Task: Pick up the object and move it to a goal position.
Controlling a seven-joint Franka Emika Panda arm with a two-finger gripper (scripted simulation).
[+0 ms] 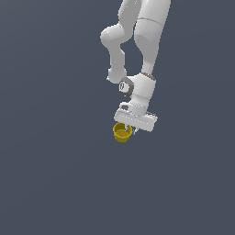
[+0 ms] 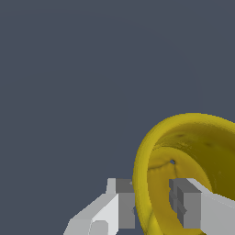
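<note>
Mustard-yellow cup (image 1: pixel 122 132) pinched by its thin rim, one wall between the nearly closed jaws (image 2: pixel 153 206), one finger inside, tilted, ready for carrying.

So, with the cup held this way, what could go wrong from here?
1. The gripper pinches only the thin rim wall of the yellow cup, one finger outside, one inside; it may slip or swing.
2. The cup hangs off-centre under the hand, so fast motion could twist it loose.
</note>
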